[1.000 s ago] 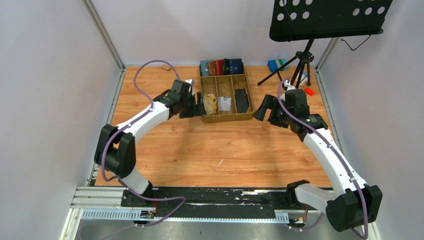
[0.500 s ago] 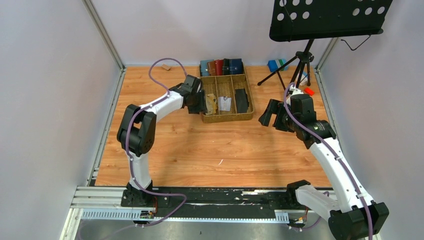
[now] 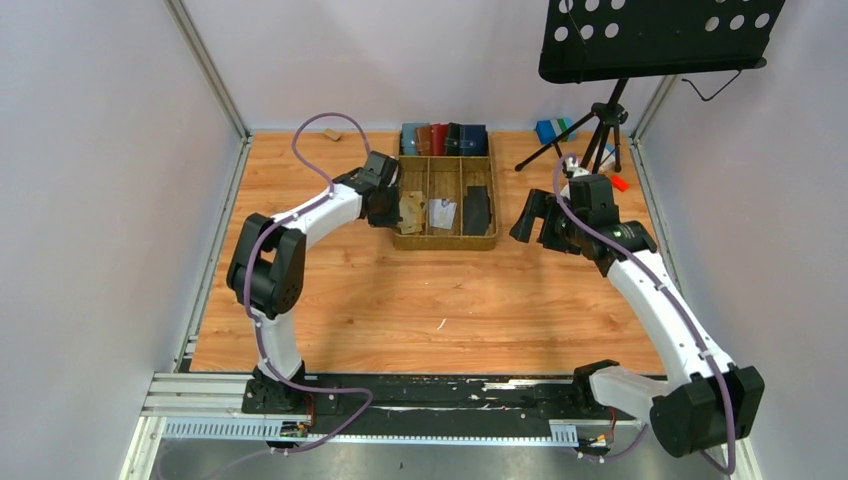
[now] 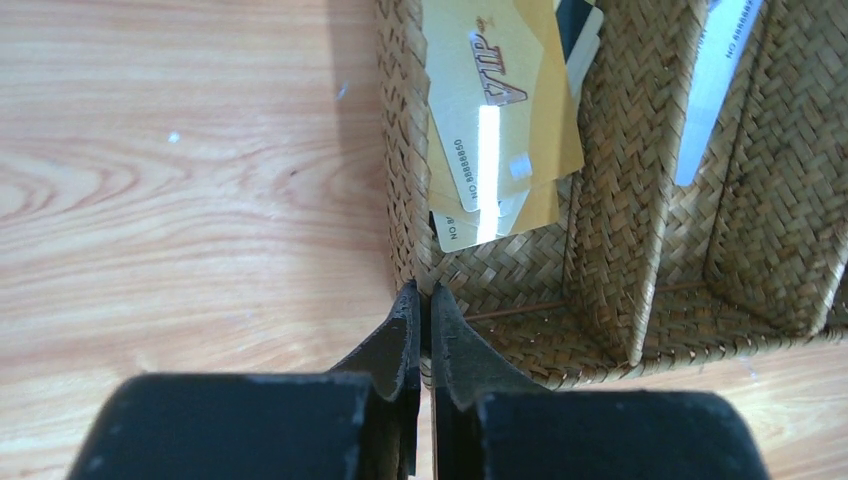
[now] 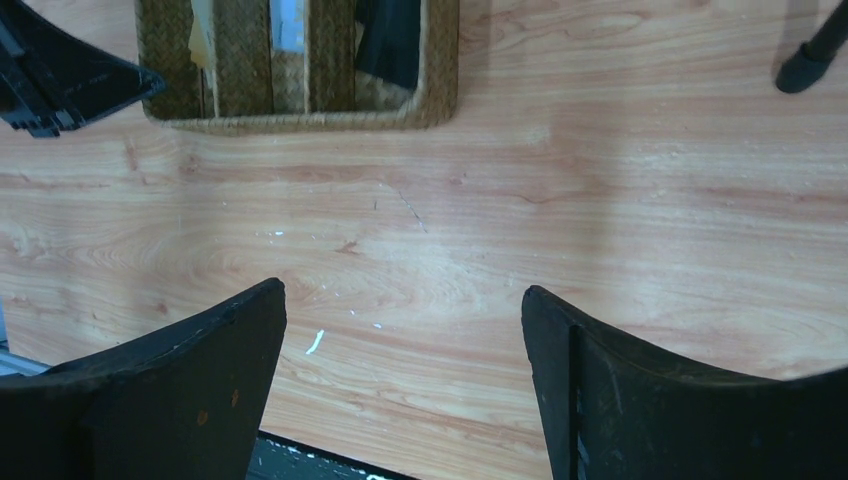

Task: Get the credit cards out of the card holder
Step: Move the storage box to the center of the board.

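Tan-gold credit cards (image 4: 500,110) lie stacked in the left compartment of a woven basket (image 4: 600,200), also seen from above (image 3: 411,210). A white card (image 3: 444,212) rests in the middle compartment. A dark, near-navy card holder (image 3: 478,208) lies in the right one. My left gripper (image 4: 421,290) is shut on the basket's left wall, one finger on each side of the rim, just short of the gold cards. My right gripper (image 3: 527,215) hovers right of the basket, open, with only bare wood between its fingers (image 5: 250,340).
A row of upright holders (image 3: 440,138) in teal, brown, red, black and navy stands against the basket's far end. A music stand's tripod (image 3: 600,130) stands at the back right, with small blue and red items beside it. Side walls close in the table.
My left gripper has closed from open onto the basket's left wall. The basket has slid a little left and toward the front. The right arm shifted slightly.
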Robot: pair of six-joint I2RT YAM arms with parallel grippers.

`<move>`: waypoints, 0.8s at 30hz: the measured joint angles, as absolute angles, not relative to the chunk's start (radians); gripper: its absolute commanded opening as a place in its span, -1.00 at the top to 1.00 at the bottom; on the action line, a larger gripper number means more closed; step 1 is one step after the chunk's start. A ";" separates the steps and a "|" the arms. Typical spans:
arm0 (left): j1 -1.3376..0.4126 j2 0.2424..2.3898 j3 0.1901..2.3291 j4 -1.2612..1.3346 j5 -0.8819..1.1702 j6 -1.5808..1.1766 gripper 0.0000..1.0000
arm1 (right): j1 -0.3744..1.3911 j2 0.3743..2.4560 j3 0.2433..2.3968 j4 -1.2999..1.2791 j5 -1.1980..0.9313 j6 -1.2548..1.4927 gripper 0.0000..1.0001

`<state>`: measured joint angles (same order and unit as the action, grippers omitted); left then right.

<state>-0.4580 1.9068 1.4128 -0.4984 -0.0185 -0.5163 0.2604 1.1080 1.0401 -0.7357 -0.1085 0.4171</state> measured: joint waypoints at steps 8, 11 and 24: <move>-0.456 1.785 1.280 -0.537 -0.038 -0.485 1.00 | 0.261 1.311 1.189 -0.667 -0.167 0.418 -0.72; -0.455 1.725 1.217 -0.542 -0.026 -0.481 1.00 | 0.261 1.368 1.221 -0.623 -0.180 0.418 -0.73; -0.455 1.465 0.997 -0.601 0.045 -0.461 1.00 | 0.261 1.765 1.536 -0.505 -0.317 0.302 -1.00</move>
<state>-0.4549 1.4647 0.9966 -0.6006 0.0448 -0.4606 0.2607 1.7645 1.5360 -0.5045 -0.3172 0.3023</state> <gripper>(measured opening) 0.047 0.982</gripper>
